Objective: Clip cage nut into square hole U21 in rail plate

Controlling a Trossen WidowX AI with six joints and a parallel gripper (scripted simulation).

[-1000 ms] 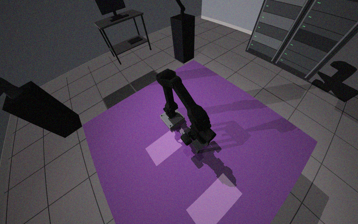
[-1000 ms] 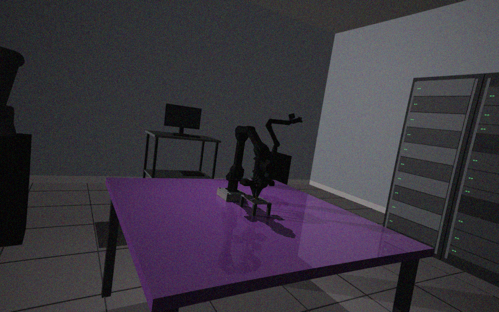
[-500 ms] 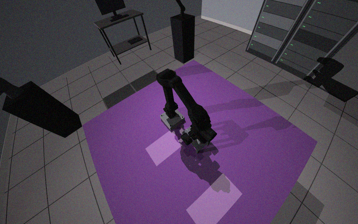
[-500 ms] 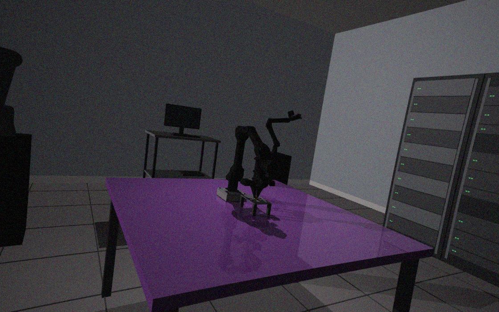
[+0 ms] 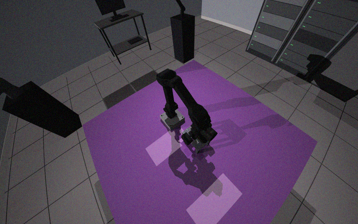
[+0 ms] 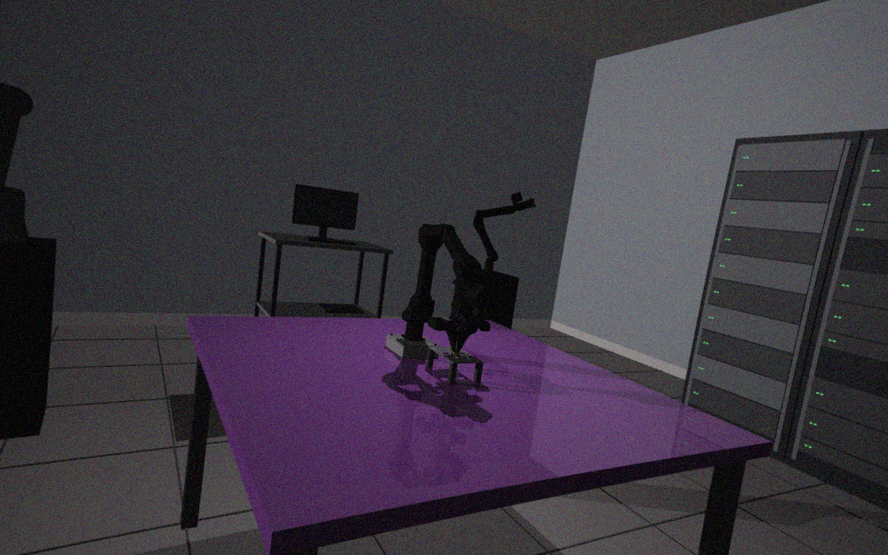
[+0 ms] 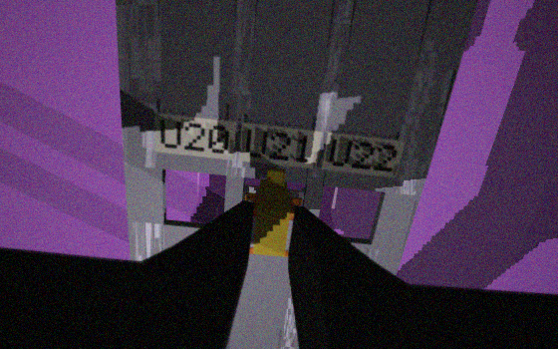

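Observation:
My gripper point(image 7: 271, 216) point(image 6: 457, 352) points down at the rail plate point(image 7: 143, 201) point(image 6: 469, 359) and is shut on the yellow cage nut point(image 7: 274, 241). In the wrist view the nut sits between the dark fingertips, partly in shadow, over the hole marked U21 point(image 7: 294, 185). Small orange parts show on both sides of the nut at the fingertips. The fingers and nut cover much of the hole. How deep the nut sits in it, and whether its wings are through, I cannot tell. In the top view the arm hides the nut and fingertips.
The plate stands on short legs on the purple table point(image 5: 258, 155) point(image 6: 336, 441), near the arm's base point(image 5: 172, 119). The U20 hole point(image 7: 183, 196) and U22 hole point(image 7: 353, 214) lie either side of U21. The label strip runs beside the holes.

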